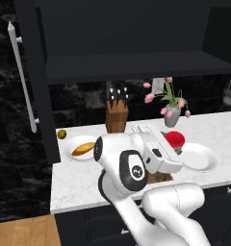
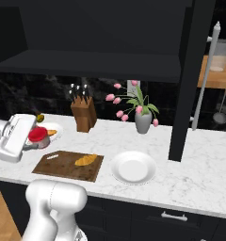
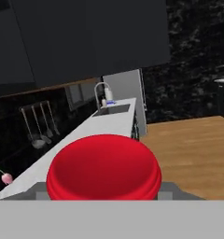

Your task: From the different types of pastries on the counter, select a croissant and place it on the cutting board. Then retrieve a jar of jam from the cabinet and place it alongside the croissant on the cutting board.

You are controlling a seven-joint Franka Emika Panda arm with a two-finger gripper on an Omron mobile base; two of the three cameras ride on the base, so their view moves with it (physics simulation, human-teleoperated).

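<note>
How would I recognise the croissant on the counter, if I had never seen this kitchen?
Find the white marble counter, then the dark brown wooden cutting board beside the empty white plate. The small golden-orange croissant lies on that board; the longer loaf sits on another plate.

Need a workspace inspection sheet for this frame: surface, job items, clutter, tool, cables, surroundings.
Surface: white marble counter, no spills seen.
Job's things: croissant lies on the cutting board; jar of jam held in the air, not yet on the board; loaf off the board.
Clutter: empty plate, knife block, tulip vase.
Grippers: tool looks shut on the jar.
Cables: nothing seen.
Surroundings: black cabinet open, door swung out; wood floor.
</note>
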